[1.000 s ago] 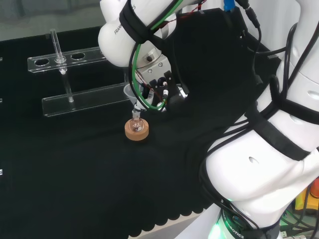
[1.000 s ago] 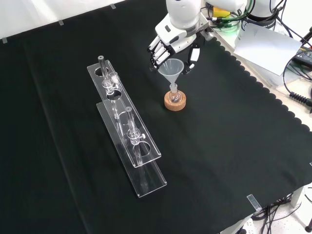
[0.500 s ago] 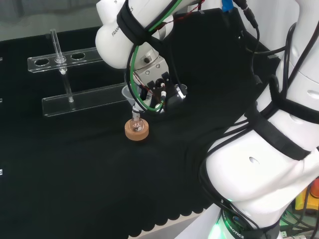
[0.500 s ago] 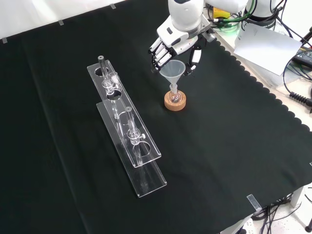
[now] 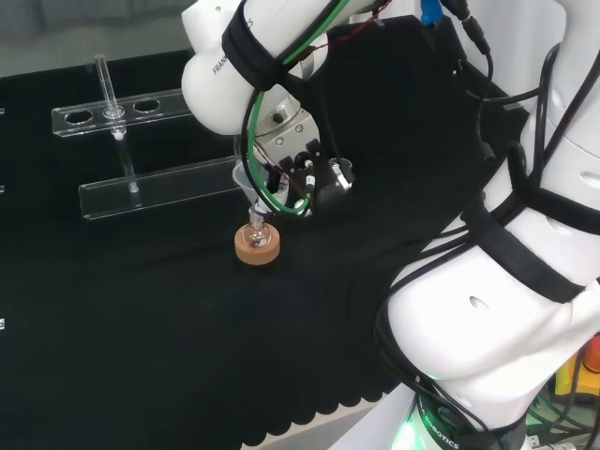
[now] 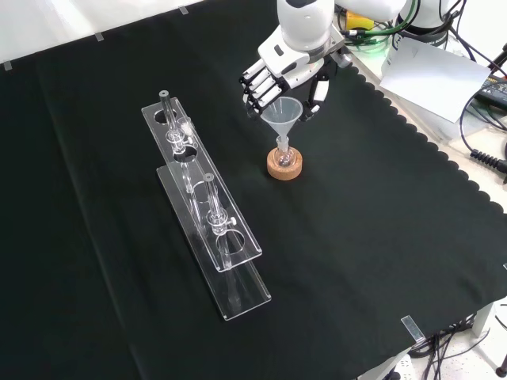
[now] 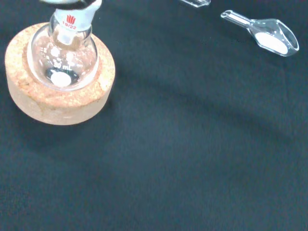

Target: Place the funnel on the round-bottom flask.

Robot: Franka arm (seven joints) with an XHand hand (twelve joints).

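1. The round-bottom flask is seated upright in a cork ring on the black-clothed bench; the cork ring is taken as the landmark.
2. The funnel is seen directly above the cork ring, its stem entering the flask neck and its cone uppermost, upright in the front view.
3. The hand is placed above and behind the funnel in the front view. Its fingers are spread and lightly bent on either side of the cone; contact with the rim cannot be told.
4. In the wrist view, a small white deposit is noted at the flask bottom, and a clear scoop holding white powder lies on the cloth well apart from the cork ring.
5. A clear tube rack with upright tubes is recorded left of the cork ring in the front view.
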